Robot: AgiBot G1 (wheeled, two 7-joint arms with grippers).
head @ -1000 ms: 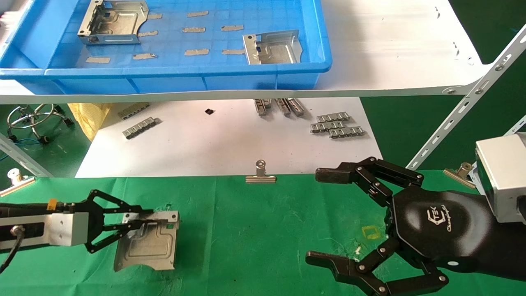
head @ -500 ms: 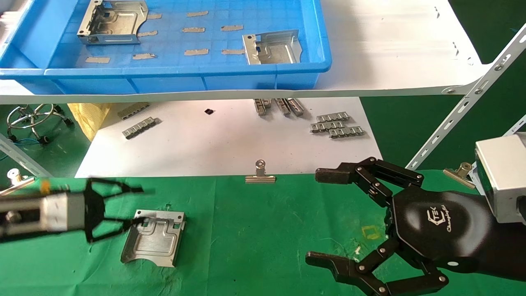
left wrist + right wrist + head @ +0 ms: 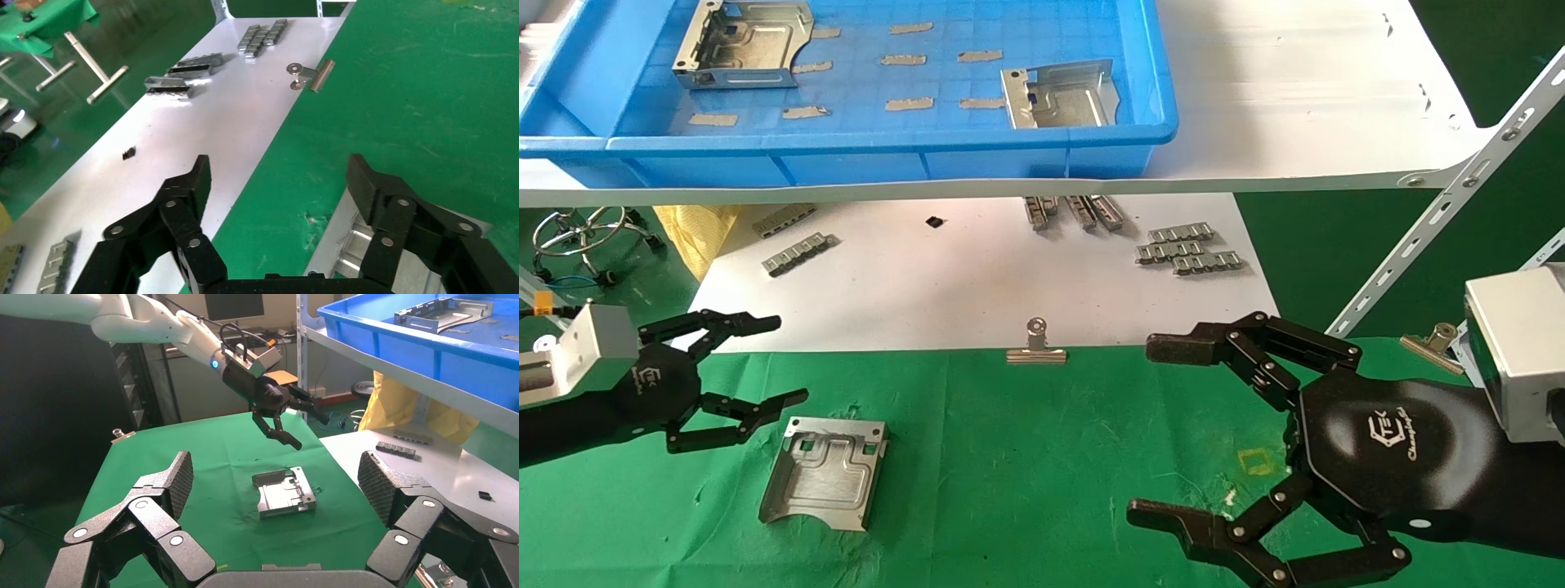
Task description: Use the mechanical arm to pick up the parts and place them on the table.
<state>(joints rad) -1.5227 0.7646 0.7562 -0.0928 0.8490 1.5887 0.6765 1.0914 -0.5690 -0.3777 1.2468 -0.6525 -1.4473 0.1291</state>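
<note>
One silvery bracket [image 3: 824,472] lies flat on the green cloth table [image 3: 1026,457] at the left; it also shows in the right wrist view [image 3: 285,491] and partly in the left wrist view [image 3: 355,248]. My left gripper [image 3: 764,363] hovers open and empty just left of and above it, apart from it. In the left wrist view my left gripper [image 3: 278,177] spreads wide over the cloth edge. Two more brackets [image 3: 741,42] [image 3: 1062,95] lie in the blue tray [image 3: 887,147] on the shelf. My right gripper [image 3: 1164,425] rests open and empty at the right.
A white shelf board [image 3: 1295,98] carries the tray above the table's far side. A lower white board [image 3: 968,278] holds grey toothed strips [image 3: 1187,248]. Binder clips [image 3: 1037,346] [image 3: 1433,340] grip the cloth's far edge. A slanted shelf strut [image 3: 1442,212] stands at the right.
My left gripper let go of the bracket, which now lies flat on the cloth. The gripper then lifted, turned and drew back to the left, fingers open.
</note>
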